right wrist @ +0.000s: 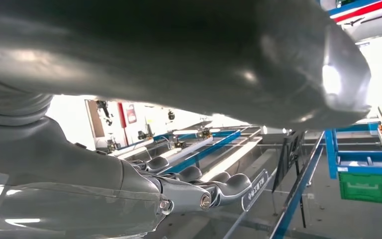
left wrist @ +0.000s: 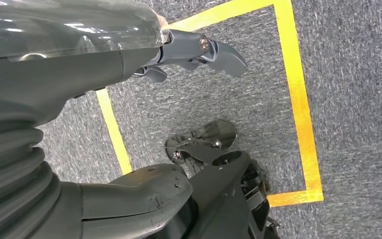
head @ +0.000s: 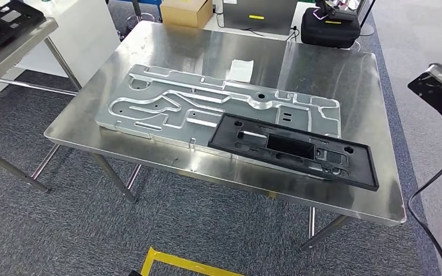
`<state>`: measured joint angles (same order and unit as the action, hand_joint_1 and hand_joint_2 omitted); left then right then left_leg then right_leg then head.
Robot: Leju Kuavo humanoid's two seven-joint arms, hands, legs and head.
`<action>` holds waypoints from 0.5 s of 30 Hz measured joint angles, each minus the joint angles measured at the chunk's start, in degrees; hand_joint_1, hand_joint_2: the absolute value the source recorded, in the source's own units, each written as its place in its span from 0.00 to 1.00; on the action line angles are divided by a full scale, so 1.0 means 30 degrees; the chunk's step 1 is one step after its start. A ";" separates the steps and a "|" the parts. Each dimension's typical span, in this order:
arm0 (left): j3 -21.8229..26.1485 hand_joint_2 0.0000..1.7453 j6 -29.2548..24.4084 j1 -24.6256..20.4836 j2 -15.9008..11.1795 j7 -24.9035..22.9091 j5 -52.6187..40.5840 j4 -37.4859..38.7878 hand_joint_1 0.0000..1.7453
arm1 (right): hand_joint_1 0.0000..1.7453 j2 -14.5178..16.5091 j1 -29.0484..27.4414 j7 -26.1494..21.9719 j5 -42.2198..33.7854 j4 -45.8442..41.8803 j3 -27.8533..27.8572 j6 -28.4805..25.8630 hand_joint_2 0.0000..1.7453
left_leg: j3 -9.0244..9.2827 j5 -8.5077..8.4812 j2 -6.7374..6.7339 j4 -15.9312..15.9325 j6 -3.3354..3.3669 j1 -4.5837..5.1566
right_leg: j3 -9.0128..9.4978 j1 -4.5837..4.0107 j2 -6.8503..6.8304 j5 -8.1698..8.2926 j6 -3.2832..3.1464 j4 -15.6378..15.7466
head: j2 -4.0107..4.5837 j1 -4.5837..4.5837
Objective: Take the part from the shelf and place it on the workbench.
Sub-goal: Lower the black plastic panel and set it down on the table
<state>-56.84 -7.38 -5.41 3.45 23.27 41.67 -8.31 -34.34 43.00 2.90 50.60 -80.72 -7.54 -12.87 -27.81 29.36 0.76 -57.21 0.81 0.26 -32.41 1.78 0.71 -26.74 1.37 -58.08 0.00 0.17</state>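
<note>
A flat black plastic part (head: pixel 293 150) with rectangular cut-outs lies on the steel workbench (head: pixel 345 75), most of it on top of a large machined aluminium plate (head: pixel 207 103). No hand touches it. My left hand (left wrist: pixel 69 84) hangs over grey carpet, its fingers (left wrist: pixel 214 50) spread away from the thumb (left wrist: pixel 149 194), holding nothing. My right hand (right wrist: pixel 79 199) has its fingers (right wrist: pixel 214 189) stretched out and apart from the thick thumb (right wrist: pixel 229 59), with nothing in it. A second black part (head: pixel 3 23) rests on a table at the far left.
A white slip (head: pixel 242 68) lies on the bench behind the plate. Beyond the bench stand a cardboard box (head: pixel 187 11) and a black case (head: pixel 329 26). A black device (head: pixel 440 92) with a cable sits at the right. Yellow floor tape (head: pixel 178 263) marks the carpet. Blue racking (right wrist: pixel 328 149) holds a green crate (right wrist: pixel 363 186).
</note>
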 joint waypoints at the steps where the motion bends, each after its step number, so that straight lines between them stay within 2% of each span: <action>1: 0.0013 0.25 0.0023 0.0000 0.0000 0.0053 0.0064 0.0000 0.00 | 0.00 0.0002 -0.0235 -0.0011 0.0004 -0.0066 0.0042 -0.0093 0.00 | 0.0000 0.0000 0.0000 0.0000 0.0000 0.0000 | 0.0000 0.0000 0.0000 0.0000 0.0000 0.0000 | 0.0000 0.0000; 2: 0.0033 0.00 0.0060 0.0001 0.0000 0.0135 0.0156 0.0000 0.00 | 0.00 0.0004 -0.0497 -0.0042 0.0002 -0.0144 0.0108 -0.0210 0.00 | 0.0000 0.0000 0.0001 0.0000 0.0000 -0.0001 | 0.0000 0.0001 -0.0001 0.0000 0.0000 0.0000 | 0.0000 0.0002; 15: 0.0472 0.00 0.0189 0.0077 -0.0086 0.0774 0.1000 0.0000 0.00 | 0.00 0.0230 -0.5373 -0.1149 -0.0808 -0.3429 0.2470 -0.1860 0.00 | -0.0067 0.0049 0.0007 -0.0057 0.0075 0.0047 | -0.0001 0.0037 -0.0025 -0.0003 0.0037 0.0021 | 0.0000 -0.0006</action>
<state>-55.42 -6.81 -5.18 3.20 25.59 44.68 -8.31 -33.65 26.88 -0.55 48.18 -91.01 -0.13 -18.45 -28.01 29.50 0.78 -57.38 1.03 0.41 -32.41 1.89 0.64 -26.75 1.49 -58.02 0.00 0.16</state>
